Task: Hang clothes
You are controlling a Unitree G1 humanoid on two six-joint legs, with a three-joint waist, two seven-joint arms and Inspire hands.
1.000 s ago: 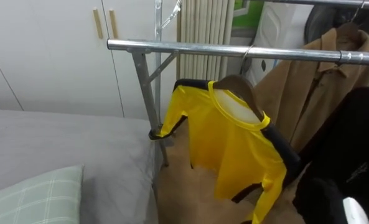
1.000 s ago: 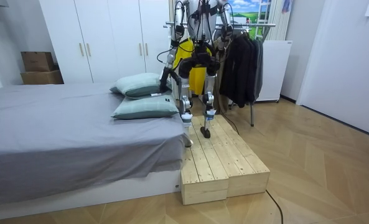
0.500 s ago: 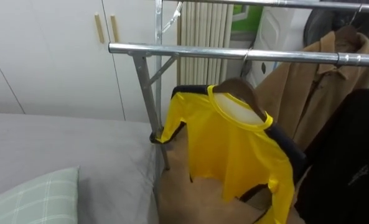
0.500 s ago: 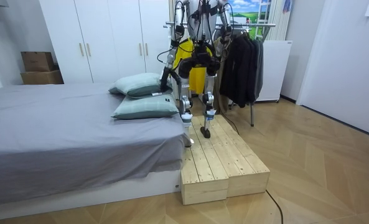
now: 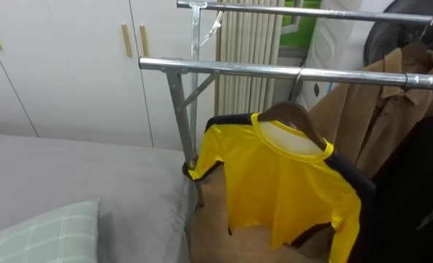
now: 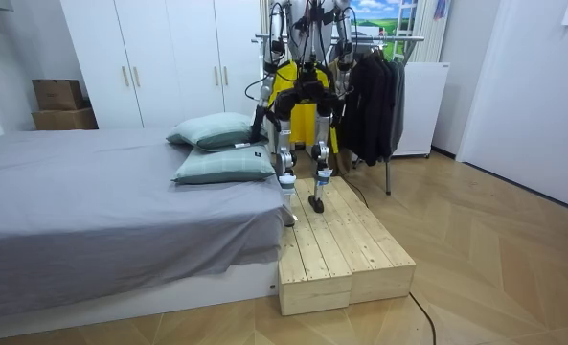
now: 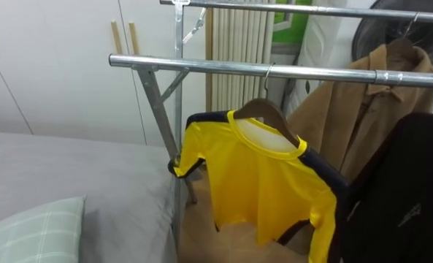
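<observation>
One shirt seems to be the whole of the job, and by my reckoning that part is done. Nearest me lies a checked pillow [image 5: 41, 234] on the grey bed [image 5: 77, 168]. In the room view I stand on a wooden platform [image 6: 336, 240] at the bed's end, facing the rack. My left hand [image 6: 258, 123] hangs low at my side toward the bed, too small there for me to tell whether it is slack or clenched. My right hand's state I cannot tell either.

Just past the bed's edge the yellow shirt [image 5: 282, 183] sits on a wooden hanger [image 5: 293, 117], whose hook goes over the rail [image 5: 223, 68]. The shirt carries its own weight, with nothing of mine on it. It hangs a little skewed. One sleeve reaches toward the rack's slanted post [image 5: 178, 109], and whether the cuff touches the post I cannot tell.

Further along the same rail hangs a black garment [image 5: 420, 183], close beside the shirt. Behind it runs a second, higher rail [image 5: 311, 12] with a brown coat on it, then a radiator [image 5: 249, 40] and the white wardrobe [image 5: 55, 66].

What is left, as I judge it, is small — perhaps squaring the shirt on its hanger. Whether more clothes are waiting for me I cannot tell.
</observation>
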